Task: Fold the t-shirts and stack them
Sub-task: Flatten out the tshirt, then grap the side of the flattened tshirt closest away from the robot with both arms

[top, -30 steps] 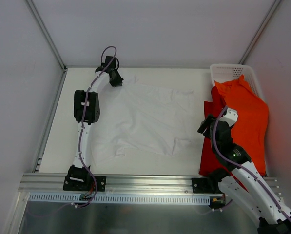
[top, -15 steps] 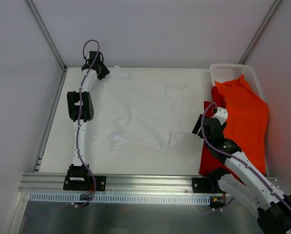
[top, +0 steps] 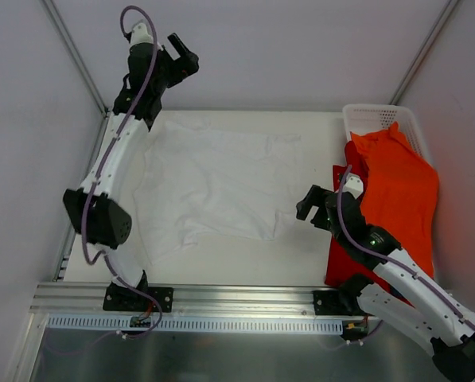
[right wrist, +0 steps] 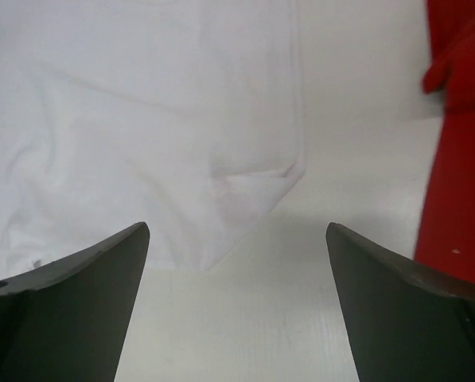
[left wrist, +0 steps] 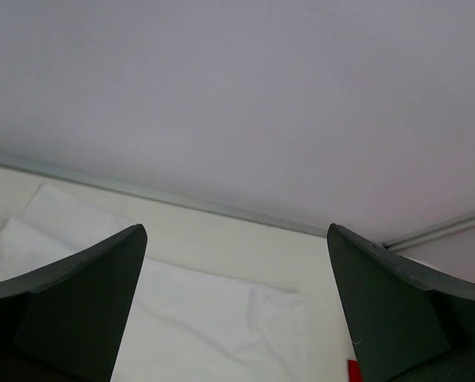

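Note:
The white t-shirt lies spread over the middle of the table, rumpled along its near edge; its near right corner shows in the right wrist view, its far part in the left wrist view. The orange t-shirt drapes from the basket over the red t-shirt, whose edge borders the table's right side. My left gripper is raised high above the table's far left corner, open and holding nothing. My right gripper hovers open just right of the white shirt's near right corner.
A white mesh basket stands at the far right corner, partly under the orange cloth. Grey walls with metal rails enclose the table. An aluminium rail runs along the near edge with both arm bases on it.
My left gripper let go of the white shirt's far left corner, opened and rose up and back. The right gripper moved left from the red and orange shirts toward the white shirt, opening wider.

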